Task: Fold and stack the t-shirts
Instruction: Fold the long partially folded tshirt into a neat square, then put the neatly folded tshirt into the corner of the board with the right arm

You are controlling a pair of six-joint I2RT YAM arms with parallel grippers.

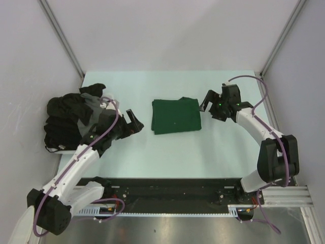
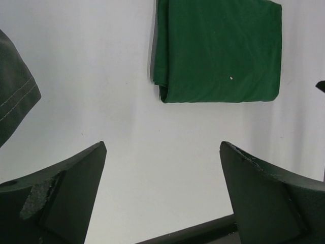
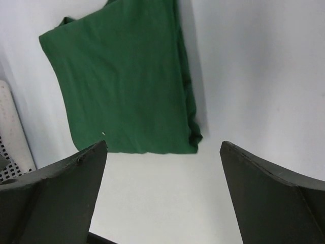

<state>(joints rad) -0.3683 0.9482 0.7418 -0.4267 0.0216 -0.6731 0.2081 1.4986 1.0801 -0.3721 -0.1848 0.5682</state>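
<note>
A dark green t-shirt [image 1: 176, 115] lies folded into a flat rectangle at the table's middle; it also shows in the left wrist view [image 2: 218, 51] and the right wrist view [image 3: 127, 81]. A heap of black and dark grey t-shirts [image 1: 68, 117] lies unfolded at the left edge; a grey hem [image 2: 15, 96] of it shows in the left wrist view. My left gripper [image 1: 134, 122] is open and empty, left of the green shirt. My right gripper [image 1: 208, 100] is open and empty, right of the green shirt. Neither touches cloth.
The pale table [image 1: 152, 152] ends at white walls on the left, right and back. A black rail [image 1: 167, 190] with the arm bases runs along the near edge. A white perforated part [image 3: 10, 147] shows at the left of the right wrist view.
</note>
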